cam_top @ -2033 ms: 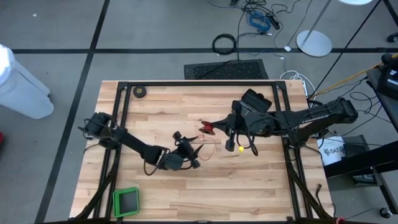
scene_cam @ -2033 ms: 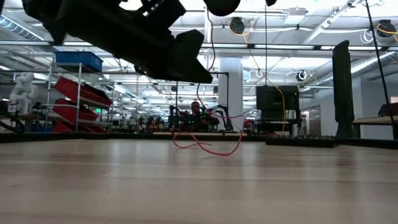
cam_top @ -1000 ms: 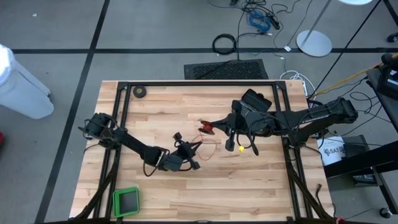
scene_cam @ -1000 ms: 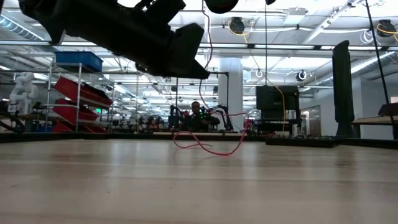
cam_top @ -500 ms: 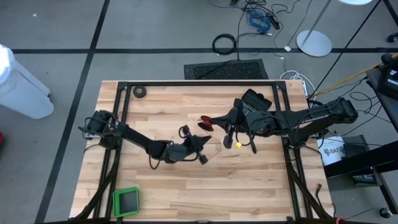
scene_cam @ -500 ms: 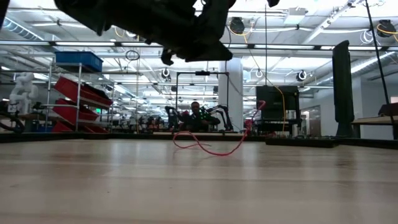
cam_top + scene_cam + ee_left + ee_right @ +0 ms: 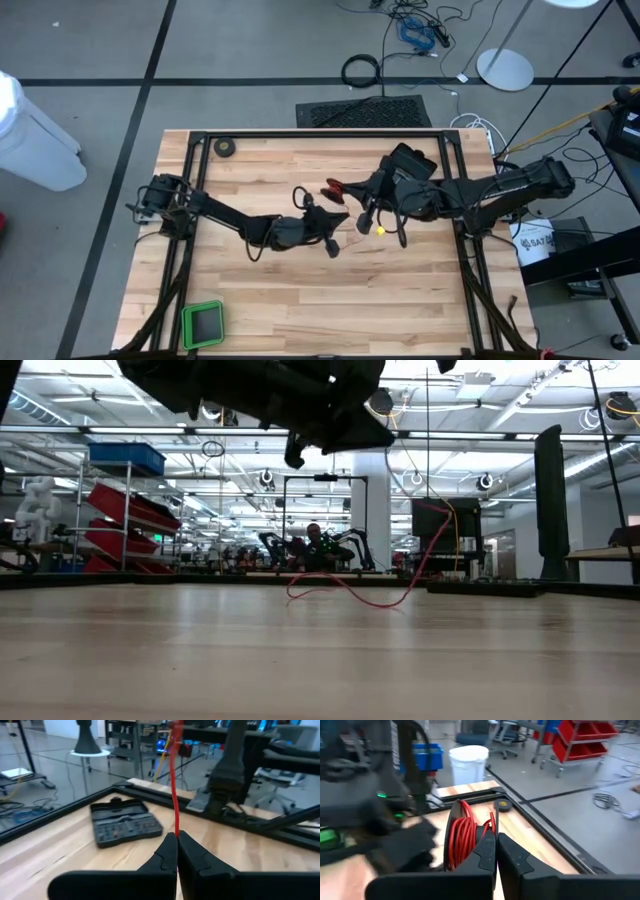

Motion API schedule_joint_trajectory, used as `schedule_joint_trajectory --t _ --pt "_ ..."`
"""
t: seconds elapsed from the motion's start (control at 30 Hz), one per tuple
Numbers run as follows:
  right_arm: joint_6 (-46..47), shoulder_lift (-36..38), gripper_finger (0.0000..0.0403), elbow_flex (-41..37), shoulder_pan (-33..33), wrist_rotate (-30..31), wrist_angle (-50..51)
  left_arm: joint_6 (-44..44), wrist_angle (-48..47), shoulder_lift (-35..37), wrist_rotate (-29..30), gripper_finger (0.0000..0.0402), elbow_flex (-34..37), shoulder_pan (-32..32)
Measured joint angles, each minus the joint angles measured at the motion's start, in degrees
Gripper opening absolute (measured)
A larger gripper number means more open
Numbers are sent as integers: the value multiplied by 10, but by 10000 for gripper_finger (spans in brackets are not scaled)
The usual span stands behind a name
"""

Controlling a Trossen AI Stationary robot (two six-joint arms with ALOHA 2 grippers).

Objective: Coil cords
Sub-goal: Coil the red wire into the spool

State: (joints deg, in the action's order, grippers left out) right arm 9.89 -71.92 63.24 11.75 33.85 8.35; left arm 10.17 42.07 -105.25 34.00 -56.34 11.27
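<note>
Near to far: left gripper [image 7: 177, 851] pinched tight on the red wire [image 7: 175, 800] mid-table, strand running taut up from the tips. Right gripper [image 7: 495, 851] clamped on the reel [image 7: 461, 836], glossy red turns already on it. Wire looks thin, light, limp w/ some springy curl, so likely kinks or slips; grip near the reel, keep tension. Slack loop lies on the wood table [image 7: 420, 290]. Black case [image 7: 126, 824] beyond.

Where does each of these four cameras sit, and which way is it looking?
High: overhead, looking straight down on the table and both arms.
Low: at tabletop height, looking level into the room; an arm overhead.
Left wrist: on the left arm, past its shut left pincer pinching the red wire.
Right wrist: past the shut right pincer at the reel.
Both wrist views share the wire.
</note>
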Motion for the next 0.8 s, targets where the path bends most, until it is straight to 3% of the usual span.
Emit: schedule_joint_trajectory --t 0.33,0.67,0.8 --pt "-1 -20 0 0 0 52 10 -44 -10 0 -24 0 -52 6" --pt "-2 -21 0 0 -2 53 91 -114 -12 12 -23 0 -79 35" --pt "-2 -21 0 0 -2 51 103 -127 -56 46 0 0 -79 45"
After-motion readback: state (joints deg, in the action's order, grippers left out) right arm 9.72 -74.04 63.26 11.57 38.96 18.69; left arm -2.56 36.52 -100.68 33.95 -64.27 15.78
